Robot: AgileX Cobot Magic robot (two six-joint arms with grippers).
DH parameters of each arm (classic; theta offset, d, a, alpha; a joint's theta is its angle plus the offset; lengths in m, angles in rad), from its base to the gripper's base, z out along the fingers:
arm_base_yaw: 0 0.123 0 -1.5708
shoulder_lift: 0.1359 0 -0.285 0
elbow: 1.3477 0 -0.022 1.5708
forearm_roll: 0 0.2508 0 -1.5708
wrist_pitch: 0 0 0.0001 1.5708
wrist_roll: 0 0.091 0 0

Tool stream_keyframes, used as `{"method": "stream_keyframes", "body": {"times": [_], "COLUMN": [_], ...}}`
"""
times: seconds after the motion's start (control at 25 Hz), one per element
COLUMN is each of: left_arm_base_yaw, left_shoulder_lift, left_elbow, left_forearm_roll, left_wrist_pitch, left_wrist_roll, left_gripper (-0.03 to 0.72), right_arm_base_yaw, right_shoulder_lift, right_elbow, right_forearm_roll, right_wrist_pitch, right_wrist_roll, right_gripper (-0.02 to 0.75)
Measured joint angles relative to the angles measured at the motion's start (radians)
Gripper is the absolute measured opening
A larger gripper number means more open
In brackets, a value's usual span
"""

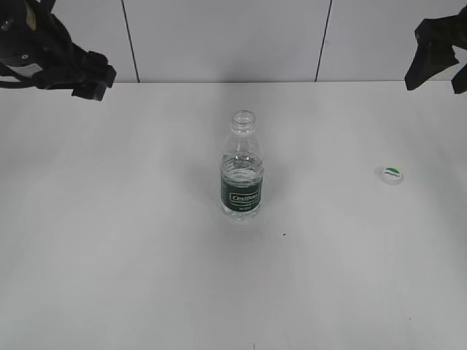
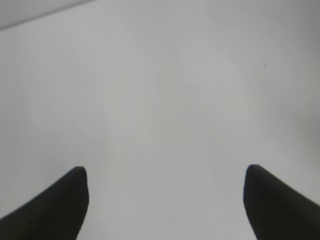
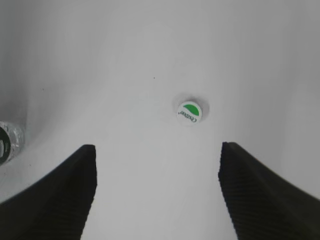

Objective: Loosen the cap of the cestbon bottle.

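Observation:
The cestbon bottle (image 1: 241,166) stands upright in the middle of the white table, clear with a dark green label, its threaded neck bare and open. Its edge shows at the far left of the right wrist view (image 3: 9,141). The cap (image 1: 392,175), white with a green leaf logo, lies flat on the table to the right, apart from the bottle; it also shows in the right wrist view (image 3: 189,112). My left gripper (image 2: 165,175) is open and empty, raised at the back left (image 1: 93,79). My right gripper (image 3: 157,150) is open and empty, raised at the back right (image 1: 432,55), above the cap.
The white table (image 1: 131,248) ends at a tiled wall (image 1: 219,36) at the back. A tiny dark speck (image 1: 284,234) lies in front of the bottle.

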Motion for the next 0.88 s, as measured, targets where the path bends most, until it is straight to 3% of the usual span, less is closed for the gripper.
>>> {"method": "stream_keyframes", "body": {"times": [0.08, 0.24, 0.48, 0.64, 0.88], "left_arm_base_yaw": [0.0, 0.029, 0.177, 0.26, 0.276], "left_shoulder_lift": [0.0, -0.002, -0.005, -0.005, -0.007], "left_elbow": [-0.021, -0.075, -0.084, -0.084, -0.083], "left_forearm_roll": [-0.078, -0.176, -0.335, -0.353, -0.343], "left_wrist_pitch": [0.097, 0.261, 0.438, 0.49, 0.564], "left_wrist_roll": [0.092, 0.158, 0.166, 0.166, 0.168], "left_gripper": [0.571, 0.571, 0.571, 0.57, 0.569], "right_arm_base_yaw": [0.0, 0.0, 0.0, 0.0, 0.0], "right_shoulder_lift": [0.0, 0.0, -0.006, -0.009, -0.061], "right_elbow": [0.0, -0.001, -0.002, -0.002, 0.021], "right_forearm_roll": [-0.008, -0.056, -0.172, -0.182, -0.183], "right_wrist_pitch": [0.043, 0.154, 0.199, 0.201, 0.201], "right_wrist_roll": [0.0, 0.001, 0.02, 0.039, 0.071], "right_gripper": [0.58, 0.58, 0.58, 0.58, 0.58]}}
